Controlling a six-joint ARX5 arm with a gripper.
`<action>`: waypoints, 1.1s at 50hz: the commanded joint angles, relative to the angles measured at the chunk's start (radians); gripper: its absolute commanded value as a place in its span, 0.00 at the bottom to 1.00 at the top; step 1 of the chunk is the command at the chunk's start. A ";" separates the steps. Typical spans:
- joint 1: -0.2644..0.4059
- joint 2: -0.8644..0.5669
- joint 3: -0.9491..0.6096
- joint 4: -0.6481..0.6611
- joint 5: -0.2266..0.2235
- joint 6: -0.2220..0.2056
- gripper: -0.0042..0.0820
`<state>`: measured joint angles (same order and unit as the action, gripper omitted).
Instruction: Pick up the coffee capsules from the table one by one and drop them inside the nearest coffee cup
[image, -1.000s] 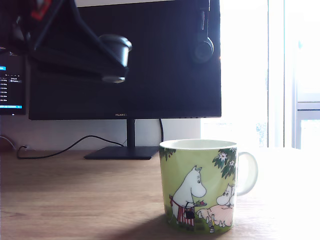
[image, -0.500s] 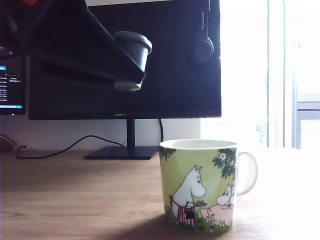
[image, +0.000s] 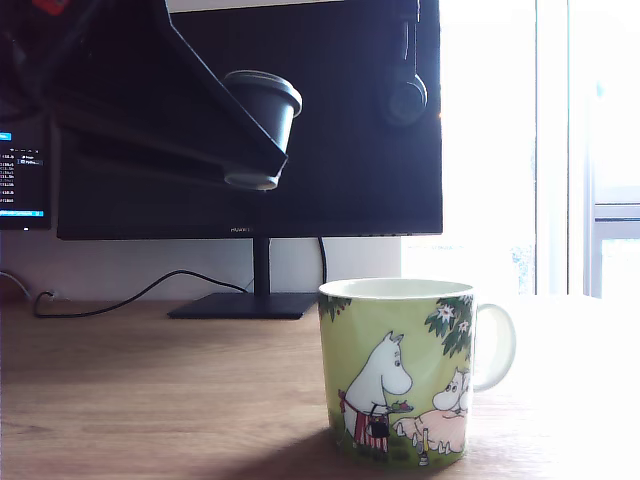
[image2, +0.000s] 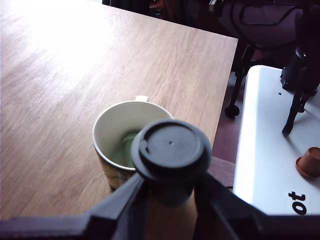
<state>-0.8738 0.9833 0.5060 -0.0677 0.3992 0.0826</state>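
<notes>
High above the table (image: 130, 400), toward the exterior view's left, the gripper (image: 262, 150) reaches in on a slant, its dark angular fingers (image: 215, 140) clamped around the dark grey capsule (image: 262, 112). The capsule is held well clear of the wood, tilted, its wide flanged rim up and its narrow end below. It sits above and to the exterior view's left of the coffee cup (image: 400, 370), not over its mouth in that view.

In the wrist view the capsule (image2: 171, 152) fills the middle: a matte, round, flat-faced end with a tiny dimple at its centre, gripped between two black fingers (image2: 120, 205). Just behind it stands the cup (image2: 117, 135), its glossy white inside open to the camera, and the pale mint green capsule (image2: 129, 150) lies at the bottom of it.

The cup is a thick-walled ceramic cylinder with a white loop handle (image: 497, 345), green outside with white cartoon figures and leaves. The tabletop is brown, smooth, with straight wood grain.
</notes>
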 joint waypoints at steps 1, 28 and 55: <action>-0.002 -0.002 -0.027 0.008 -0.003 -0.004 0.12; -0.004 0.034 0.042 0.006 -0.066 0.005 0.12; -0.009 0.342 0.369 -0.212 -0.069 0.103 0.12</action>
<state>-0.8757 1.2961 0.8394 -0.2565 0.3305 0.1692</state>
